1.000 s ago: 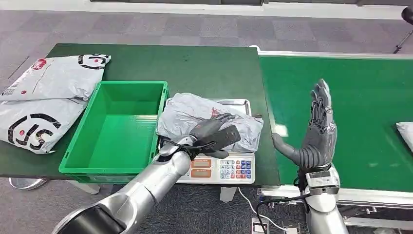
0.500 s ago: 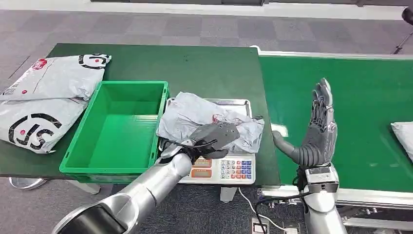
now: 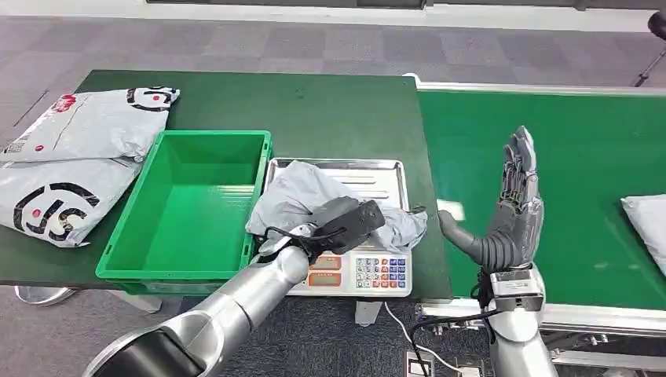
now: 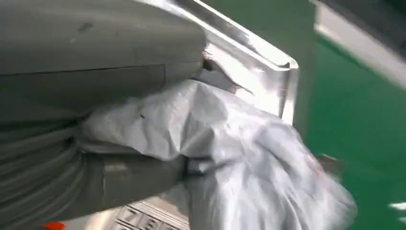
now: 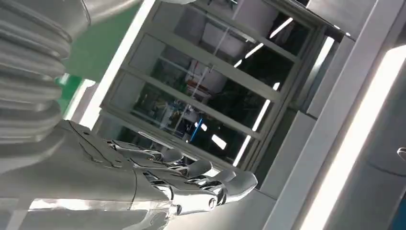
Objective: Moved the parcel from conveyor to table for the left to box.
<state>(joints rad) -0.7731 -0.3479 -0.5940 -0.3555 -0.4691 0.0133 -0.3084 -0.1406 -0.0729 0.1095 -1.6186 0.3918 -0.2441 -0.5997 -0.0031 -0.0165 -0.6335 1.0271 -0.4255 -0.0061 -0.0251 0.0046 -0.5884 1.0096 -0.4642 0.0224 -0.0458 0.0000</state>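
A crumpled grey parcel (image 3: 302, 195) lies bunched on the steel tray (image 3: 375, 171) of a scale on the dark green table. My left hand (image 3: 348, 222) grips its near side. The left wrist view shows the grey thumb and palm (image 4: 72, 143) closed on a fold of the parcel (image 4: 239, 158), with the tray's corner (image 4: 268, 60) beyond. My right hand (image 3: 514, 208) stands upright and open above the left end of the green conveyor (image 3: 597, 157), holding nothing. Its fingers (image 5: 191, 184) are stretched out straight in the right wrist view.
An empty green bin (image 3: 192, 206) stands just left of the scale, whose keypad (image 3: 381, 272) faces me. Two large grey mailers (image 3: 71, 161) lie on the table's left end. Another pale parcel (image 3: 649, 224) sits on the conveyor at the right edge.
My left hand has closed on the parcel and dragged it toward me and the bin, baring the tray's far part. The pale parcel on the conveyor has crept left. My right hand has stayed still.
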